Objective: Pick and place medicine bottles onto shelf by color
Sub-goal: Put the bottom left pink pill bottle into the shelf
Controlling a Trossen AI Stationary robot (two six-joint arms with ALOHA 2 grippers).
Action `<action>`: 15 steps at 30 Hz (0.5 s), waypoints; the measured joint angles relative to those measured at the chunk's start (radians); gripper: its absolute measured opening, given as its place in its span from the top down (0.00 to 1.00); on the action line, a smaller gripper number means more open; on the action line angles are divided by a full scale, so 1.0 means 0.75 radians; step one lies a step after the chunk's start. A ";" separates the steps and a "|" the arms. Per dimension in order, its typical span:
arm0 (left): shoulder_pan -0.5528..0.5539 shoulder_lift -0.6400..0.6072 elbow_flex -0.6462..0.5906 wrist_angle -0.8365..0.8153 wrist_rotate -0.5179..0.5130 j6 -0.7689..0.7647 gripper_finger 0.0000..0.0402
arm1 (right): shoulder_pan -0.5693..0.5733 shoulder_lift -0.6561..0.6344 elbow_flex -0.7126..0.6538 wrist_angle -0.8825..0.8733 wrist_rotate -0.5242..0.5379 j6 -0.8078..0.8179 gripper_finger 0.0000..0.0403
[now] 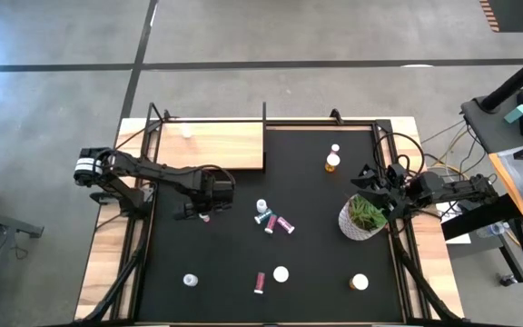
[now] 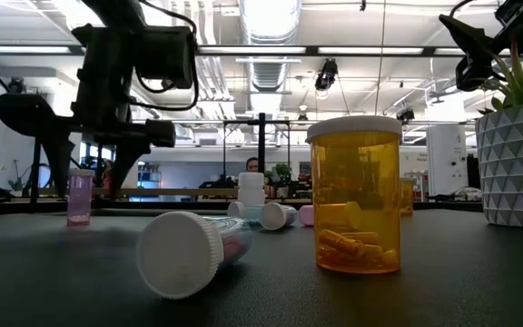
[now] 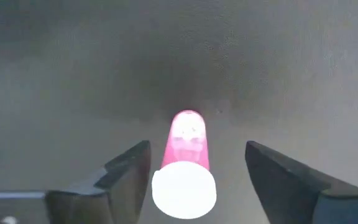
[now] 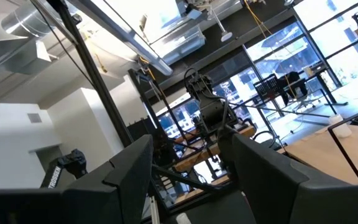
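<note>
A pink medicine bottle [image 3: 185, 140] with a white cap stands upright on the black mat [image 1: 316, 263], left of centre [image 1: 205, 218]. My left gripper [image 3: 191, 180] points straight down over it, open, one finger on each side of the cap and not touching it. The low view shows the same bottle [image 2: 80, 197] under the gripper [image 2: 80, 173]. The shelf [image 1: 216, 145], a pale wood board at the far left, bears one white bottle [image 1: 186, 132]. My right gripper [image 4: 191, 180] waits open at the table's right edge [image 1: 368, 177], tilted upward.
Three bottles [image 1: 271, 218] lie clustered at the mat's centre, and several more [image 1: 281, 273] are spread along the near edge. An orange bottle [image 1: 333, 162] stands at the far right. A white pot with a green plant [image 1: 363, 218] stands by the right arm.
</note>
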 joint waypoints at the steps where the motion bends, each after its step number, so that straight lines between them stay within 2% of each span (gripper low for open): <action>1: 0.000 -0.001 0.000 -0.001 0.000 0.006 0.45 | 0.000 0.000 0.000 0.000 0.000 0.000 0.47; 15: 0.000 -0.002 0.000 0.000 0.005 0.010 0.79 | 0.000 0.000 0.000 0.000 0.000 0.000 0.47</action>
